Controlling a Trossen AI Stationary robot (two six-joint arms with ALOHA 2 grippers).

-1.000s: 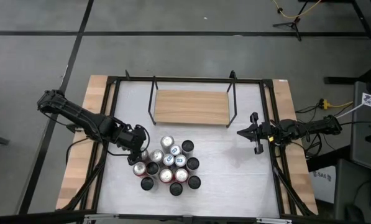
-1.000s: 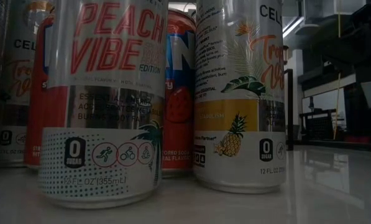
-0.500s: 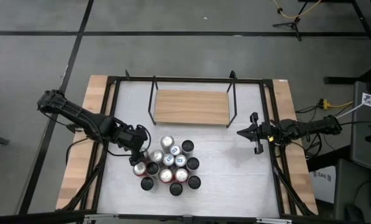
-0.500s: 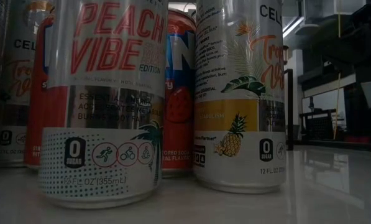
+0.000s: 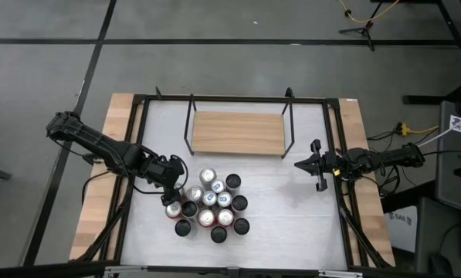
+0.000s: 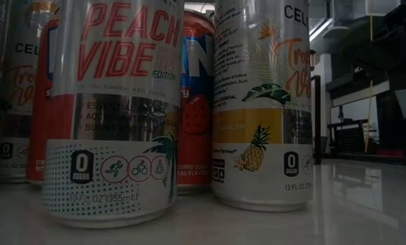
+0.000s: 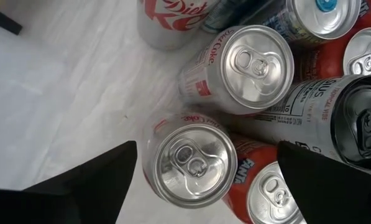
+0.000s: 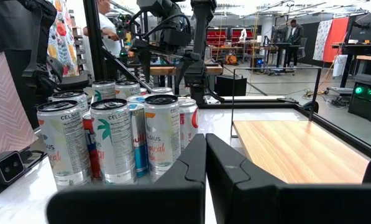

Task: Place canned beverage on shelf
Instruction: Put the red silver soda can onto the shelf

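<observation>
High view: the shelf [image 5: 238, 132] at upper centre is bare, so nothing's placed yet. Left pincer [image 5: 171, 185] hangs spread wide over a Diet Coke can [image 7: 191, 163] at the cluster's left edge; right pincer [image 5: 316, 165] idles pressed together at right.

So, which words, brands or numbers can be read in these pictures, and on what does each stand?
"PEACH VIBE", "0 SUGAR", "12 FL OZ (355mL)": front silver can.
"0 SUGAR", "12 FL OZ": pineapple can.
"Diet Coke", partly cut off: silver can.
"Coke": silver can.
"CELSIUS": silver cans.
The fine print on the cans is too small.
</observation>
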